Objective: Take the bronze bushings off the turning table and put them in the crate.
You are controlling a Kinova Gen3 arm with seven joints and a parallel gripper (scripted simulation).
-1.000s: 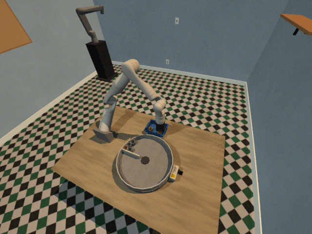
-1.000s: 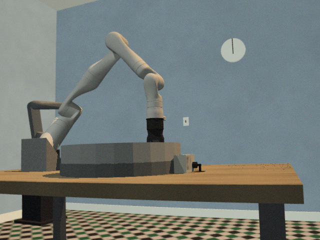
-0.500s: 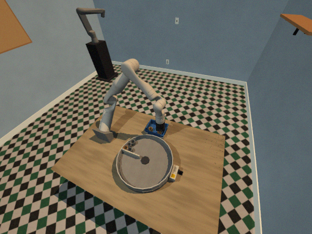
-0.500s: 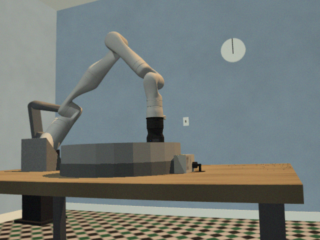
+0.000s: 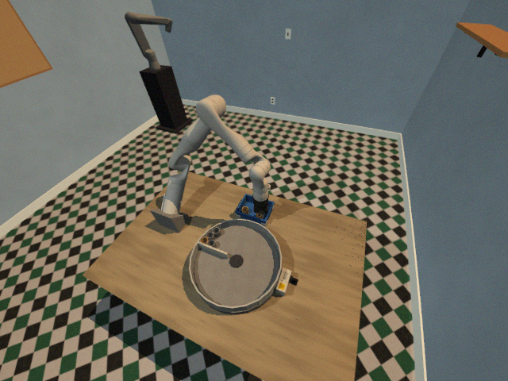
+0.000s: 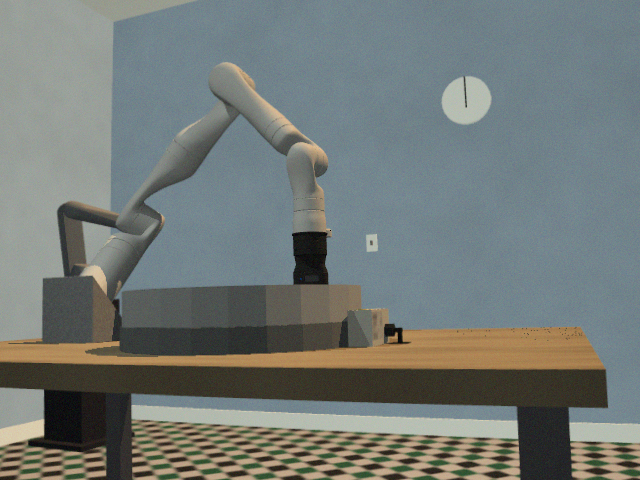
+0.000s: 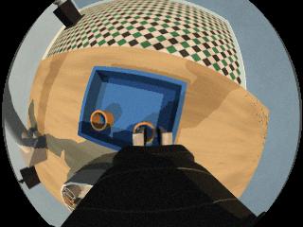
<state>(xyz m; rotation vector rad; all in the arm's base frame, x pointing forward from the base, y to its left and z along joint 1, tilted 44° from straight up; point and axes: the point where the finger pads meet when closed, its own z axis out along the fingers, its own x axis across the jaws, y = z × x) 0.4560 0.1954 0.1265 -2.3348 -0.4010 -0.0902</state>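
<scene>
Gripper (image 5: 260, 210) (image 6: 310, 266) (image 7: 151, 132) at crate (image 5: 242, 216) (image 7: 85, 101), jaws part-open; upright divider (image 5: 213, 250) beside bronze bushing (image 5: 204, 240) on turning table (image 5: 242, 282) (image 6: 227, 310); control box (image 5: 283, 282) (image 6: 368, 327) adjoins rim.
</scene>
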